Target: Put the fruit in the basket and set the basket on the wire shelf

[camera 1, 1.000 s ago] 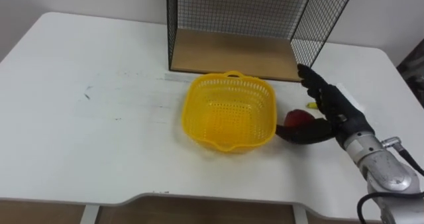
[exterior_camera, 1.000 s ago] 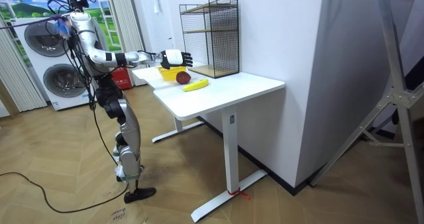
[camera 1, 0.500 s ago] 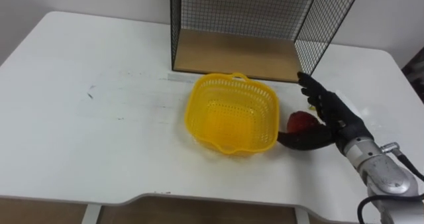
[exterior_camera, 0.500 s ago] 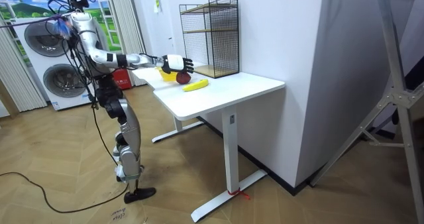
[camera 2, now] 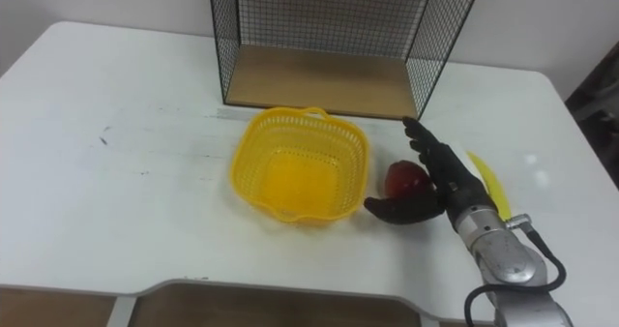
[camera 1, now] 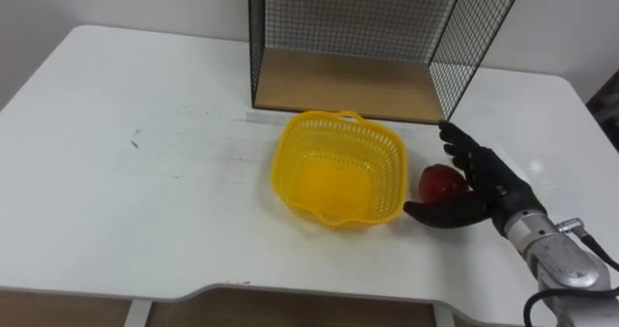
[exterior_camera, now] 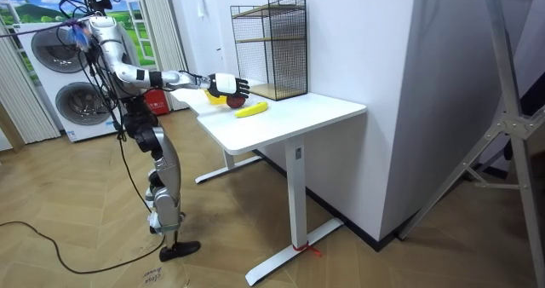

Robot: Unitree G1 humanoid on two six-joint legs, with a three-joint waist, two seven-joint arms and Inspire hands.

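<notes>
An empty yellow basket (camera 1: 338, 167) (camera 2: 300, 163) sits on the white table (camera 1: 145, 172) in front of the wire shelf (camera 1: 358, 37) (camera 2: 329, 32). A red apple (camera 1: 438, 180) (camera 2: 405, 177) lies just right of the basket. My right hand (camera 1: 476, 187) (camera 2: 435, 184) is open around the apple, fingers straight behind it and thumb stretched along the table in front of it. A banana (camera 2: 486, 185) lies right of the hand, partly hidden by it; in the room view the banana (exterior_camera: 251, 109) lies beside the hand (exterior_camera: 228, 85).
The wire shelf has a wooden floor (camera 1: 343, 83) and mesh walls (camera 1: 464, 46), open toward me. I stand at the table's long edge; washing machines (exterior_camera: 64, 75) stand behind me in the room view. Bare table lies left of the basket.
My right hand has come lower and nearer, settling around the apple with its thumb along the table. The basket and apple stay where they were; the view has shifted a little.
</notes>
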